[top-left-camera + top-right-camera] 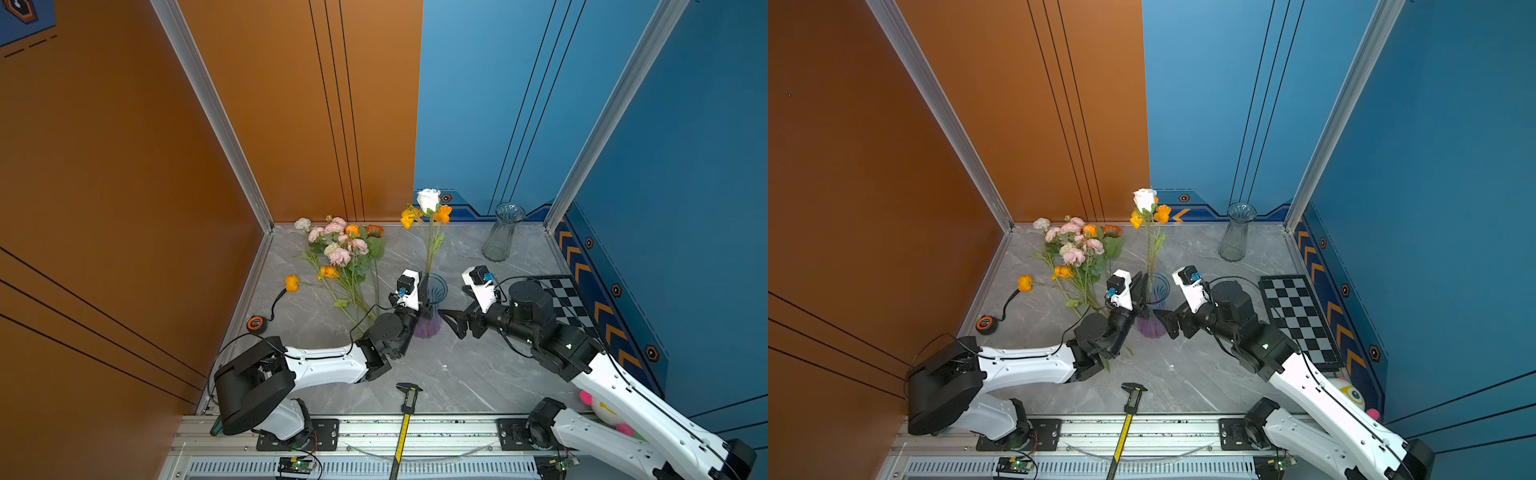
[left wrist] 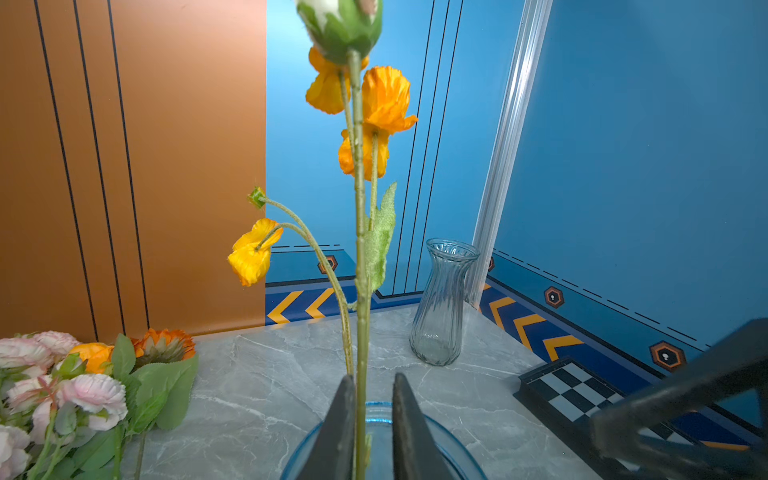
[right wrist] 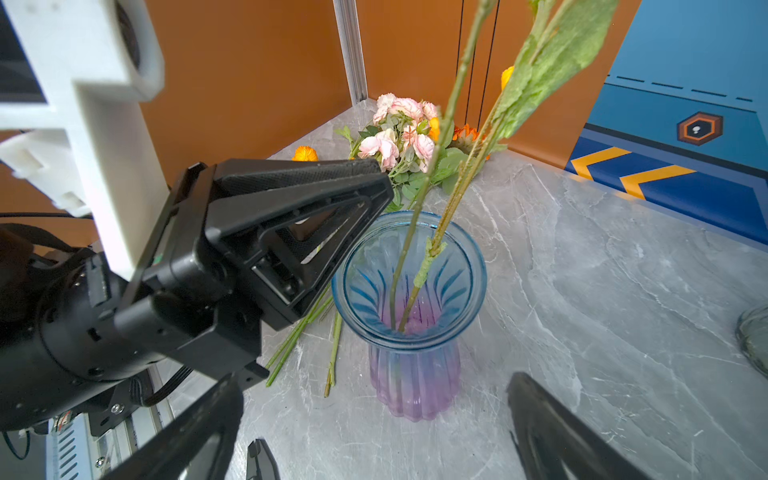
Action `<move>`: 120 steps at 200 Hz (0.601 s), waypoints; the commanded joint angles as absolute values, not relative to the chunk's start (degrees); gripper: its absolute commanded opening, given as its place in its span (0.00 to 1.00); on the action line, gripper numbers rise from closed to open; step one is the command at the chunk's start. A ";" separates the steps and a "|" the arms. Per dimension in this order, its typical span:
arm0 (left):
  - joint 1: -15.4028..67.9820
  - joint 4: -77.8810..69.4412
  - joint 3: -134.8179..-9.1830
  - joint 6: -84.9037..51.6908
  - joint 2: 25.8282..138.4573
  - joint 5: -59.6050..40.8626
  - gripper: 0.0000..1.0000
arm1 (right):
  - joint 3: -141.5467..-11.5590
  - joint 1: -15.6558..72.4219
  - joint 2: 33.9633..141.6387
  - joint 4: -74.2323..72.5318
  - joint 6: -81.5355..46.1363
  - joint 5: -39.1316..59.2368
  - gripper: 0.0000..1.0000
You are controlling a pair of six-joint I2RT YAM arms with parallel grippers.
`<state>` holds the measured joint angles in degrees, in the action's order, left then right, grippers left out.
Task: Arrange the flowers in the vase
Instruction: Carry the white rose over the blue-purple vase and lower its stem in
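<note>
Marble tabletop (image 1: 457, 374): flowers (image 1: 428, 199) upright in vase (image 1: 430, 326); left hand (image 2: 374, 379) ajar, right hand (image 1: 449, 324) wide.

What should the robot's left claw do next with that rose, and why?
Probably open the left gripper wider and back off: the white rose's stem already stands in the blue-purple vase, the jaws are slightly parted around it, and more flowers lie on the table.

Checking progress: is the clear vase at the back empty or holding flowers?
Empty: the clear vase stands upright, and its glass shows no stems inside.
</note>
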<state>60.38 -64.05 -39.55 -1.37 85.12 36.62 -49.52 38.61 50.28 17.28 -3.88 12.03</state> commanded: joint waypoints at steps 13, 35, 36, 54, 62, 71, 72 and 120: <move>60.11 -63.57 -38.38 -1.85 84.19 37.31 0.19 | -49.21 38.41 50.88 15.25 -4.69 13.07 1.00; 60.09 -63.63 -37.89 -1.50 83.52 37.54 0.19 | -49.30 38.41 51.06 15.29 -4.70 13.11 1.00; 60.06 -63.59 -37.89 -1.45 83.46 37.53 0.20 | -49.30 38.41 51.11 15.29 -4.63 13.15 1.00; 60.05 -63.39 -37.73 -0.31 82.63 37.59 0.37 | -49.31 38.39 51.05 15.25 -4.66 13.13 1.00; 59.79 -62.84 -38.11 -0.01 82.17 37.56 0.41 | -49.31 38.39 51.04 15.29 -4.74 13.01 1.00; 59.14 -60.98 -38.76 -0.07 81.54 36.52 0.42 | -49.22 38.40 51.01 15.21 -4.69 12.95 1.00; 59.06 -60.72 -38.85 -0.12 81.51 36.37 0.42 | -49.22 38.36 50.99 15.21 -4.72 12.94 1.00; 52.12 -38.81 -47.24 -9.18 78.14 24.26 0.43 | -48.22 38.32 49.80 15.23 -5.45 12.16 1.00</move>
<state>55.64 -51.42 -42.09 -3.81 80.25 32.01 -49.52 38.61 50.89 16.23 -4.29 12.01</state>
